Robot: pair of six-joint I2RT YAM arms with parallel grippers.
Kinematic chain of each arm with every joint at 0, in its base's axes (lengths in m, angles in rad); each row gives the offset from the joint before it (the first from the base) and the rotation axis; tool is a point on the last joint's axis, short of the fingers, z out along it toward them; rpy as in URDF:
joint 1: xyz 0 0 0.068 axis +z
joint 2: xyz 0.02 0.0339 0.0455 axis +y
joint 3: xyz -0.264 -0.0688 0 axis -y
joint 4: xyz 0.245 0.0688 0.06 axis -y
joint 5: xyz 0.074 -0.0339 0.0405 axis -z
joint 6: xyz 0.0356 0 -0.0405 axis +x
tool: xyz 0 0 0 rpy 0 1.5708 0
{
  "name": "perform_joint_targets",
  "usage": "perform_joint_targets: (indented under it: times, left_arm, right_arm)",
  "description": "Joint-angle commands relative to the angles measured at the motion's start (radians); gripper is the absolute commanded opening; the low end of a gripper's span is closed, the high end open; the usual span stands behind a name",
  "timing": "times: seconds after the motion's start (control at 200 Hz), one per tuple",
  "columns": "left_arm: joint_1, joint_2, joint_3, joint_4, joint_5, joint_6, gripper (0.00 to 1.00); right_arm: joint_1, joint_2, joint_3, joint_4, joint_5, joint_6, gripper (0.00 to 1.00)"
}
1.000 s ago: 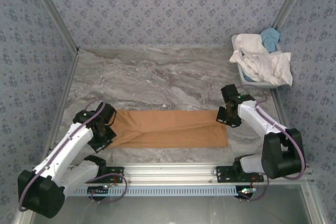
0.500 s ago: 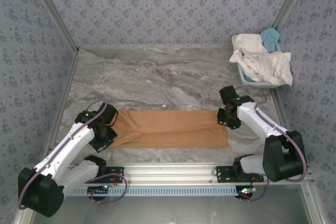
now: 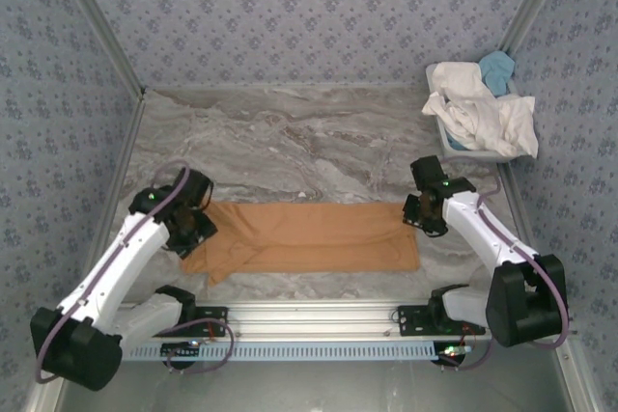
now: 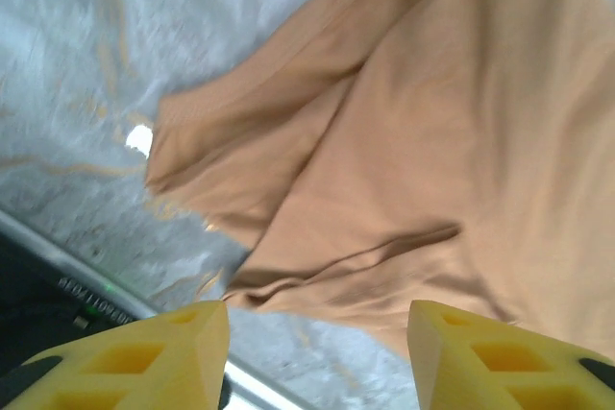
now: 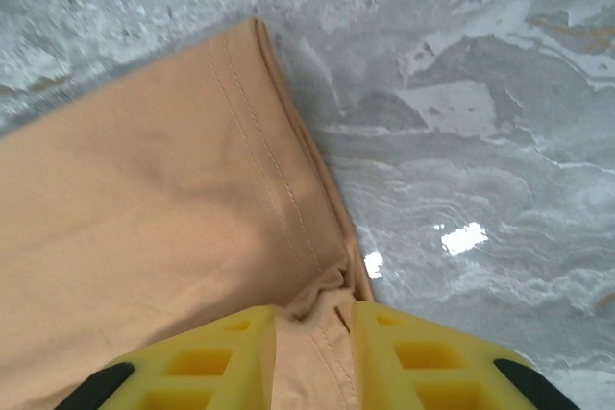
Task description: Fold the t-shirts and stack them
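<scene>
Tan-orange t-shirt (image 3: 309, 236) flat, long axis left-right, left pincer (image 4: 315, 322) released wide, right pincer (image 5: 312, 322) slightly parted

One tan-orange t-shirt (image 3: 309, 236) lies well apart from the one white tub (image 3: 454, 148); in that tub, one light blue t-shirt (image 3: 497, 67) and several white t-shirts (image 3: 480, 111), number unclear

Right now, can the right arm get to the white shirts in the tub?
Probably yes. The right fingers sit at the tan shirt's right edge, with bare table between them and the white shirts in the tub on that side.
</scene>
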Motion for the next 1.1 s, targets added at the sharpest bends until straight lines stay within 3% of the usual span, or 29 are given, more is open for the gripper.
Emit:
perform_joint_targets:
  times: [0.0,0.12,0.19,0.315,0.43,0.525,0.575,0.814,0.974,1.094]
  left_arm:
    - [0.13,0.095,0.067,0.104,0.063,0.136,0.52]
    - [0.227,0.249,0.108,0.23,0.119,0.221,0.52]
    - [0.249,0.348,0.125,0.289,0.144,0.265,0.52]
    - [0.272,0.489,0.141,0.363,0.158,0.314,0.51]
    - [0.281,0.567,0.145,0.403,0.166,0.339,0.41]
    - [0.292,0.619,0.151,0.392,0.108,0.354,0.24]
    - [0.302,0.641,0.151,0.391,0.081,0.365,0.21]
    - [0.332,0.683,0.184,0.315,-0.001,0.406,0.06]
    - [0.318,0.606,0.216,0.244,-0.011,0.394,0.05]
    - [0.261,0.502,0.256,0.224,0.012,0.353,0.11]
  right_arm:
    - [-0.011,0.048,0.028,0.052,-0.06,0.022,0.29]
    - [-0.013,0.094,-0.006,0.064,-0.114,0.022,0.22]
    - [-0.012,0.096,-0.04,0.054,-0.105,0.033,0.14]
    - [-0.028,0.106,-0.095,0.027,-0.08,0.075,0.08]
    - [-0.054,0.124,-0.103,0.001,-0.065,0.063,0.05]
    - [-0.072,0.121,-0.091,0.003,-0.071,0.054,0.05]
    - [-0.072,0.114,-0.067,-0.005,-0.058,0.049,0.07]
    - [0.0,0.069,0.08,-0.034,0.087,0.032,0.1]
    - [0.08,0.13,0.128,0.046,0.042,0.012,0.11]
    - [0.142,0.193,0.169,0.028,0.063,0.034,0.09]
